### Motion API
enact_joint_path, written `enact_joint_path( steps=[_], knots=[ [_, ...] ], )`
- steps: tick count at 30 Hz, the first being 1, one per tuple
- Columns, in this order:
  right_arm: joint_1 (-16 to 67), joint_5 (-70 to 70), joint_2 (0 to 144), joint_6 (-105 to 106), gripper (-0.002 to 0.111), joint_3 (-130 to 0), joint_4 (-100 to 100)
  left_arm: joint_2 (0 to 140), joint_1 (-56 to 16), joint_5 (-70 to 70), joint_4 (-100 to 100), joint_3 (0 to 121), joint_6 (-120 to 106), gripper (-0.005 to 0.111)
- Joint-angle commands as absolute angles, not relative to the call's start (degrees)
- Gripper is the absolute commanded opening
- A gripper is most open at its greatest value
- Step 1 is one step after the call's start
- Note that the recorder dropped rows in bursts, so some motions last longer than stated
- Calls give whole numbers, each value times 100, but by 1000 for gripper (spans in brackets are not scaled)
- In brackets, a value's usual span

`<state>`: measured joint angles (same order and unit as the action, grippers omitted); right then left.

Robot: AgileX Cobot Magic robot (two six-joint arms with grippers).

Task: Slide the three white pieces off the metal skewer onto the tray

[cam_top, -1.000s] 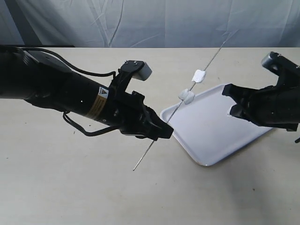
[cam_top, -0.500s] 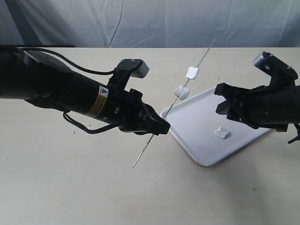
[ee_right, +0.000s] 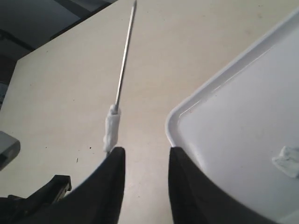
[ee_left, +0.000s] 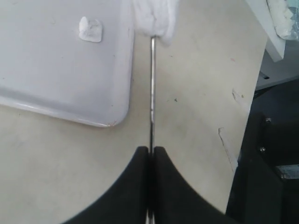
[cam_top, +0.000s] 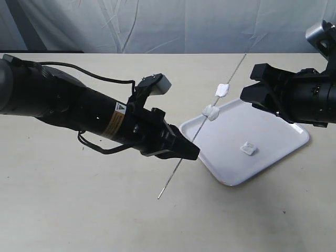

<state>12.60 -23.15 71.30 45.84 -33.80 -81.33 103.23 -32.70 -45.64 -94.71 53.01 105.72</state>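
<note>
My left gripper point(cam_top: 193, 153) point(ee_left: 152, 149) is shut on the metal skewer point(cam_top: 202, 126) point(ee_left: 152, 93), which slants up over the tray's point(cam_top: 294, 149) left corner. Two white pieces point(cam_top: 211, 111) point(cam_top: 222, 90) sit threaded on the skewer, one of them close in the left wrist view point(ee_left: 155, 18). A third white piece point(cam_top: 248, 148) point(ee_left: 90, 29) point(ee_right: 287, 160) lies loose on the tray point(ee_left: 42, 93) point(ee_right: 224, 121). My right gripper point(cam_top: 251, 95) point(ee_right: 145, 151) stands open and empty above the tray's far edge, beside the skewer's upper part point(ee_right: 124, 56) and a threaded piece point(ee_right: 111, 129).
A cream table point(cam_top: 79, 210) carries everything, with a pale cloth backdrop point(cam_top: 184, 26) behind it. The skewer's lower tip point(cam_top: 159, 197) hangs just over the table in front of my left arm point(cam_top: 63, 105).
My right gripper has opened, let one white piece drop onto the tray, and risen toward the far right. My left gripper has shifted slightly right and down with the skewer.
</note>
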Motion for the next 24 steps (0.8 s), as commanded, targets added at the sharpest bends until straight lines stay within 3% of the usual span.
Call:
enact_joint_path(
  steps=[1,24],
  knots=[
    [1264,-2366,7092,4642,31,-3412,-8145,10315,-3255,-4692,-9312,5310,10499,0],
    [1264,-2637,7092,4654,29,-3599,-8252,10326,-3657,-4589,-9300,5654,10557,0]
  ],
)
